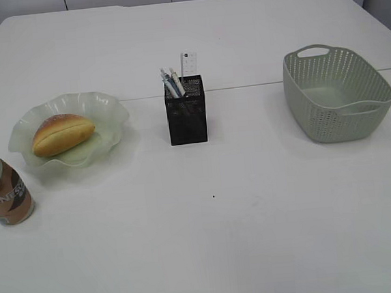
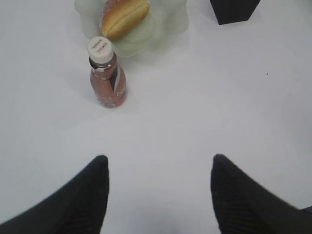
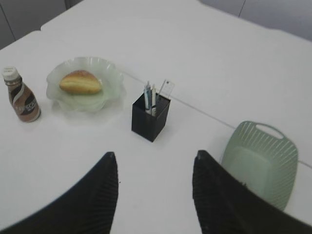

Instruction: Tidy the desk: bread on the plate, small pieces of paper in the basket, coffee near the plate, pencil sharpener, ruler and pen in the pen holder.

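My left tool [image 2: 158, 168] hangs over the white table [image 1: 256, 216] with its 2 black fingers [image 2: 92, 195] wide apart and nothing between them. My right tool [image 3: 155, 165] is the same, fingers [image 3: 105, 187] apart and holding nothing.

The bread [image 1: 62, 133] lies on the green wavy plate [image 1: 106, 106] on the left side of the table. The coffee [image 1: 2, 184] stands upright just beside the plate, near the left edge, not touching it. From my left wrist I see its white cap [image 2: 99, 49] and brown body close to the plate's rim.

The black mesh holder [image 1: 186, 113] stands in the middle of the table. Pens [image 1: 171, 82] and a clear ruler [image 1: 188, 63] stick up out of it. I cannot see a sharpener in it; the mesh is too dark to tell.

The green basket [image 1: 316, 119] sits on the right, well apart from the holder. I can see a bit of its floor, but I cannot tell if any paper lies in it.

A tiny dark dot [image 1: 213, 197] sits on the table in front of the holder.
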